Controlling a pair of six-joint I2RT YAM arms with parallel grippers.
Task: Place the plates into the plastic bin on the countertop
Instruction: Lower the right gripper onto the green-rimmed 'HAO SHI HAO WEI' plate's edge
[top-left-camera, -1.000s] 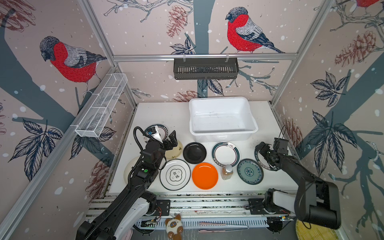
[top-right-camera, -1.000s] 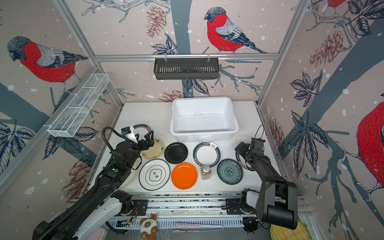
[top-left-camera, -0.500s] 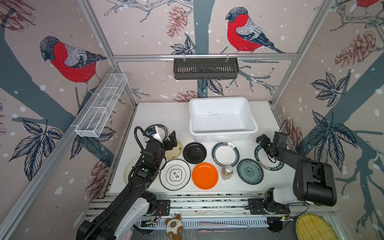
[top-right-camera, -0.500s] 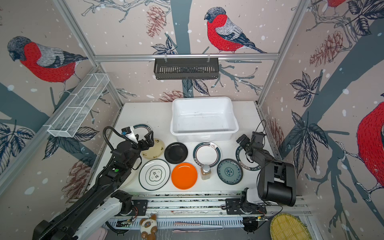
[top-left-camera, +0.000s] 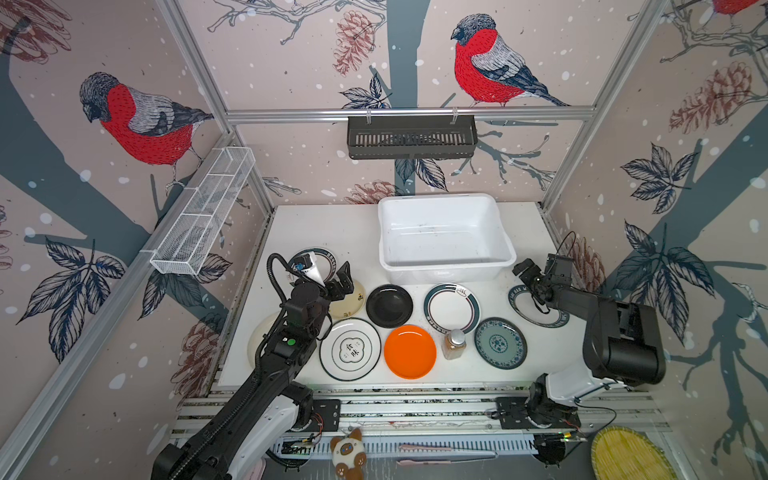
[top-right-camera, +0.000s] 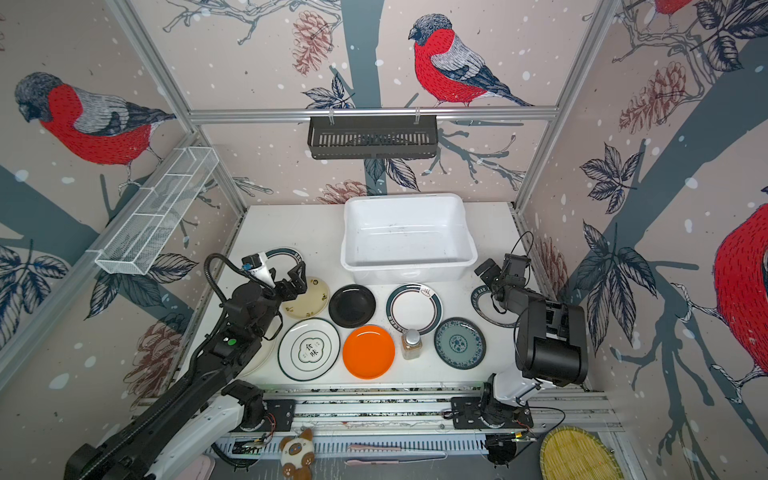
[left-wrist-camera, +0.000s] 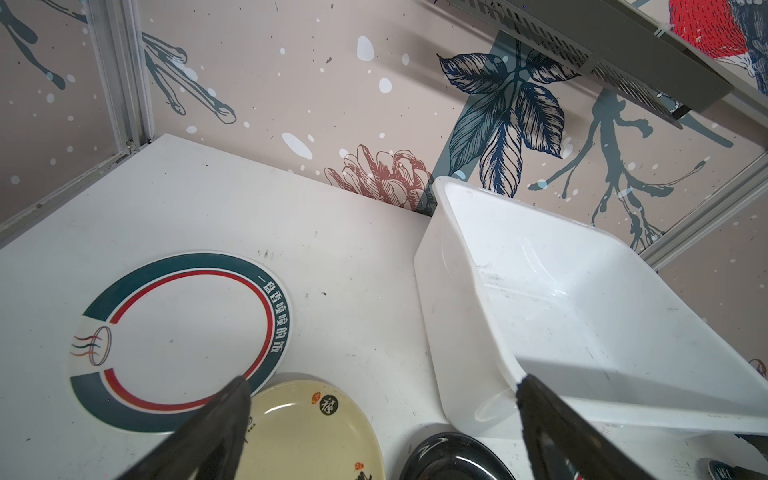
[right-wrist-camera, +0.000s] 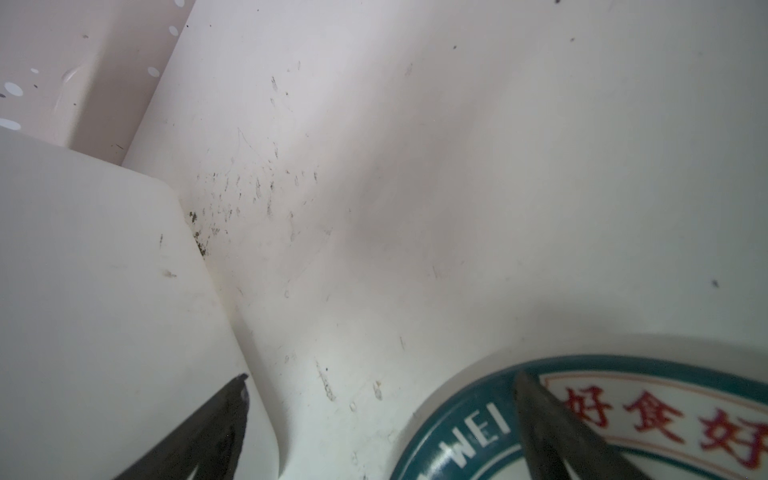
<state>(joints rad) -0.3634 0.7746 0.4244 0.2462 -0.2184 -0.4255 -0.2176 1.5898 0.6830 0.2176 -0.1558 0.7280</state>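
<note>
Altogether nine plates (top-left-camera: 409, 351), one bottle (top-left-camera: 454, 344) and one plastic bin (top-left-camera: 444, 272) on speckled tabletop (top-left-camera: 324, 232), bird-patterned walls (top-left-camera: 291, 62); left end effector (top-left-camera: 338, 278) and right end effector (top-left-camera: 530, 276) wide open, empty

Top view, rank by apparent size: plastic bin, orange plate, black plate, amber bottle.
1. plastic bin
2. orange plate
3. black plate, only slightly smaller than the orange one
4. amber bottle, smallest by far

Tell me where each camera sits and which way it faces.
Top views: high at the front, looking down on countertop and plastic bin; left arm, right arm show.
Left wrist: on left arm, facing red-ringed plate, bin; open left gripper shows.
Right wrist: low, facing WEI-lettered plate; open right gripper shows.
All share the bin.
</note>
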